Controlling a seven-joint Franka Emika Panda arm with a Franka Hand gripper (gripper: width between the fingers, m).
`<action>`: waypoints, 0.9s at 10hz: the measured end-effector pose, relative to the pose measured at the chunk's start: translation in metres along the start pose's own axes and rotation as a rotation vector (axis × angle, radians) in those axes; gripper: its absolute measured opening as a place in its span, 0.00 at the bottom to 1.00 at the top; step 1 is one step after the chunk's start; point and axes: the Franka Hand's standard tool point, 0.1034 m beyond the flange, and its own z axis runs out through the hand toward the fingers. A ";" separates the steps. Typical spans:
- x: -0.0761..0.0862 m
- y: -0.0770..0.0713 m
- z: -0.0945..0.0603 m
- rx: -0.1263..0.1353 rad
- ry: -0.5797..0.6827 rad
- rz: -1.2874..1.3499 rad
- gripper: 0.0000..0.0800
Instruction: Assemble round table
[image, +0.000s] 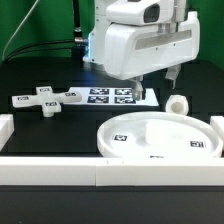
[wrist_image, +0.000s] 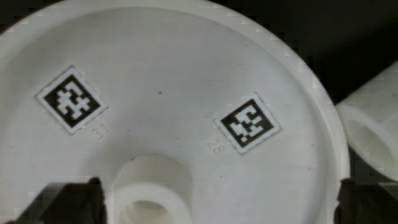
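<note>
Gripper (image: 155, 83) hovers above the disc (image: 160, 138), fingers spread wide and holding nothing. Disc lies flat at the table's (image: 60, 125) front, hub (wrist_image: 150, 190) up, leg (image: 179, 104) just behind. Looks like the approach; next comes a careful descent onto the rim.

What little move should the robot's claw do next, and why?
Probably dip down toward the round disc to grab it. The claw is open and holds nothing, the wrist view is filled by the disc and its hub, and the leg and cross-shaped piece lie loose, not yet joined.
</note>
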 end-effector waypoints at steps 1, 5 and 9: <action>-0.002 -0.002 0.002 0.004 -0.004 0.132 0.81; 0.003 -0.028 0.007 0.030 -0.012 0.614 0.81; 0.006 -0.033 0.007 0.066 -0.011 0.848 0.81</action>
